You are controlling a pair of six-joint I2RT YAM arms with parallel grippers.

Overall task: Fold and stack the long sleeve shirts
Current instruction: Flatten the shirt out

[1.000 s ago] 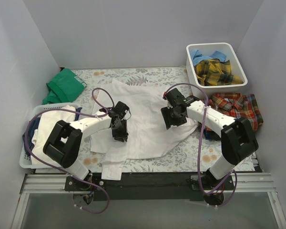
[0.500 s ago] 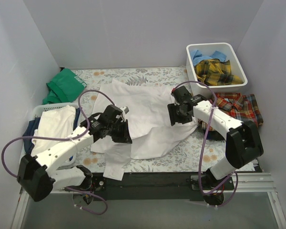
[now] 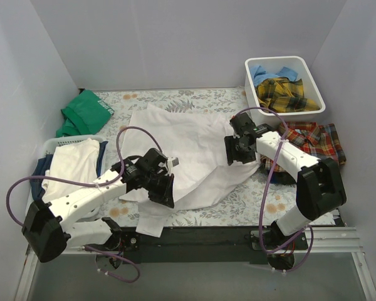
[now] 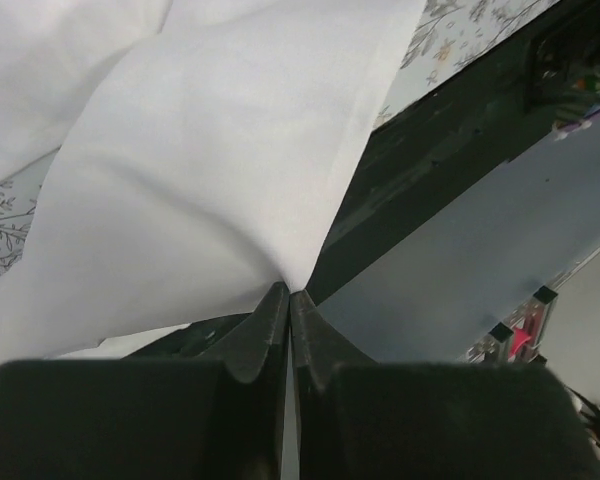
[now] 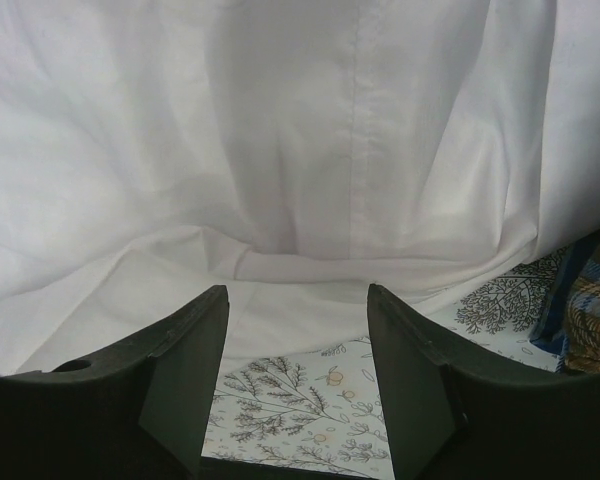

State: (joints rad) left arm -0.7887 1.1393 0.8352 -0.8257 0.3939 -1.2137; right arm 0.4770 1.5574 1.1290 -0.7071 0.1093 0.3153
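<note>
Far left: green garment, we see its white label, lettering too small to read | left gripper clamped on a near fold of the white shirt, spread mid-table | right gripper jaws apart, empty, over that shirt's right edge | red plaid shirt beside; yellow plaid shirt and light blue shirt in white bin

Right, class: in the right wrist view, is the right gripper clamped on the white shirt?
No, the right gripper is open, jaws wide apart, the white shirt lying unpinched.

L claw tight, R claw wide
</note>
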